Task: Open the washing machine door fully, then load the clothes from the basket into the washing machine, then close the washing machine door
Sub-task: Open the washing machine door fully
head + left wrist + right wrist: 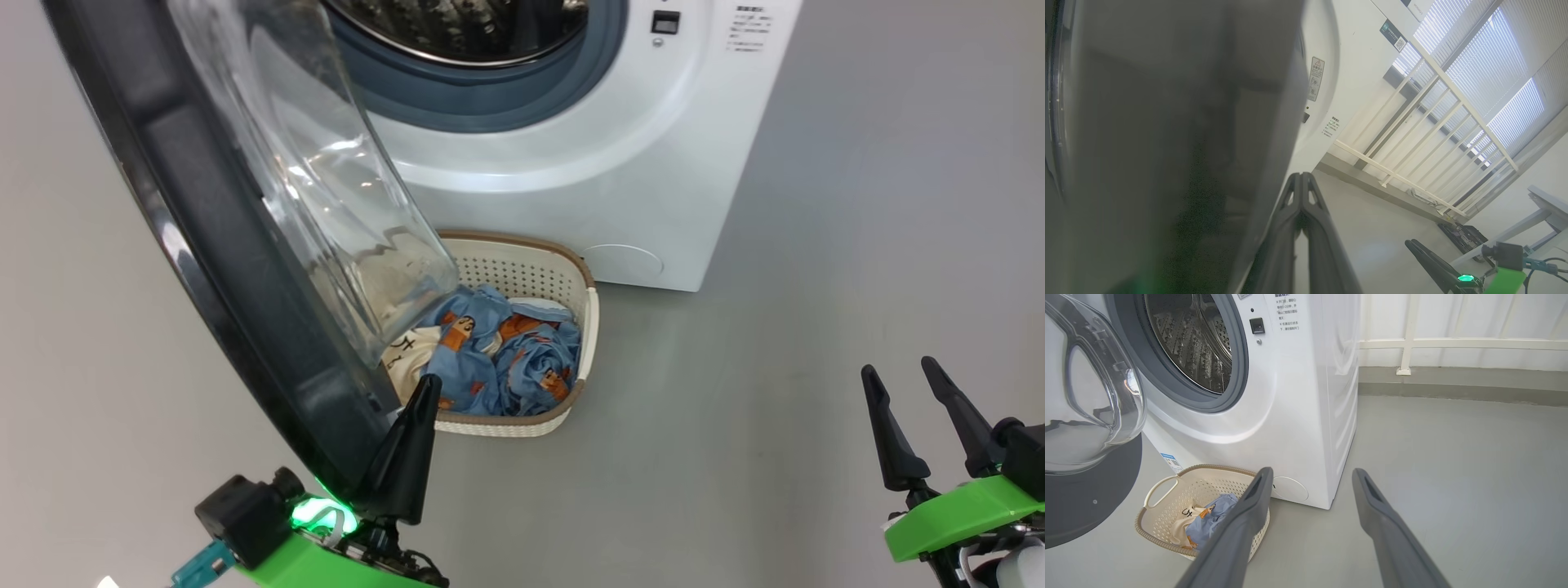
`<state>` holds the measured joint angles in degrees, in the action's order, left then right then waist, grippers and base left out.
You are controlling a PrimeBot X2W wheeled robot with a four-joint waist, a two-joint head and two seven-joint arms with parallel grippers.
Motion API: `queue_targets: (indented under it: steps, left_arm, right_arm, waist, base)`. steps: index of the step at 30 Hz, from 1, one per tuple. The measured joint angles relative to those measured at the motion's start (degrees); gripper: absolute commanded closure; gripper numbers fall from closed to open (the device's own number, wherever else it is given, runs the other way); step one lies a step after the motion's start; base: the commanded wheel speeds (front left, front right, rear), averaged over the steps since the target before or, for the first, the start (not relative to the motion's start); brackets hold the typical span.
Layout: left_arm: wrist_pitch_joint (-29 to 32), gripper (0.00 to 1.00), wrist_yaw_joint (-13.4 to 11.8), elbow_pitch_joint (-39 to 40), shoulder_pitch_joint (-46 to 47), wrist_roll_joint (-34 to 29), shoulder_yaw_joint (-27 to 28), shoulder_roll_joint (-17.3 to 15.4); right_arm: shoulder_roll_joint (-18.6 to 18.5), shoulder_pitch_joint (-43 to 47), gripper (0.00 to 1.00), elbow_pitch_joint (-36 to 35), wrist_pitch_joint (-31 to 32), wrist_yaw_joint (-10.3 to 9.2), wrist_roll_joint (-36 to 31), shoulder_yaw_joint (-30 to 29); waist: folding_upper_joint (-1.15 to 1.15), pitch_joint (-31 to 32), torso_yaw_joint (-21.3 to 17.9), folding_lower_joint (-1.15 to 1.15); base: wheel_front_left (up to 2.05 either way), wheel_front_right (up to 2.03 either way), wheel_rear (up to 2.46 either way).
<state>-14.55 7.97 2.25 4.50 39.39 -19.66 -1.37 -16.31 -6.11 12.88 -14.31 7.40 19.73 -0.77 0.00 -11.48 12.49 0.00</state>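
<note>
The washing machine (571, 163) stands with its door (204, 220) swung open to the left, the glass bowl facing the steel drum (1188, 339). In front of the machine, the basket (563, 261) sits on the floor, partly behind the door. It holds the clothes (506, 351), light blue with orange prints plus a cream piece. My left gripper (429, 382) is shut with nothing in it, its tip beside the door's lower rim, and the dark door (1167, 143) looms just left of its fingers (1301, 179). My right gripper (898, 367) is open and holds nothing, low at the right, well clear of the basket (1208, 469).
Grey floor (775, 327) spreads to the right of the machine and basket. A white railing (1453, 344) and a low ledge run along the wall behind. In the left wrist view, windows with blinds (1494, 81) and a table edge (1543, 196) show beyond the right gripper (1410, 243).
</note>
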Motion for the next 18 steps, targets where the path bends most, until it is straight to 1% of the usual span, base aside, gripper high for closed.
queue_targets:
  steps: [10,18]
  left_arm:
    - [0.0,1.0,-0.8,2.7,-1.1,-0.9,0.2,-0.5]
    - [0.0,1.0,-2.2,4.6,-2.3,-1.5,1.3,-0.6]
  right_arm:
    - [-0.7,-0.1,0.0,-0.1,0.0,0.0,0.0,0.2]
    - [-1.6,-0.1,0.0,-0.1,0.0,0.0,0.0,0.2]
  waist:
    - [0.0,-0.4,3.1,0.0]
    - [0.0,-0.5,4.9,0.0]
  base:
    - [0.0,0.0,0.0]
    - [0.0,0.0,0.0]
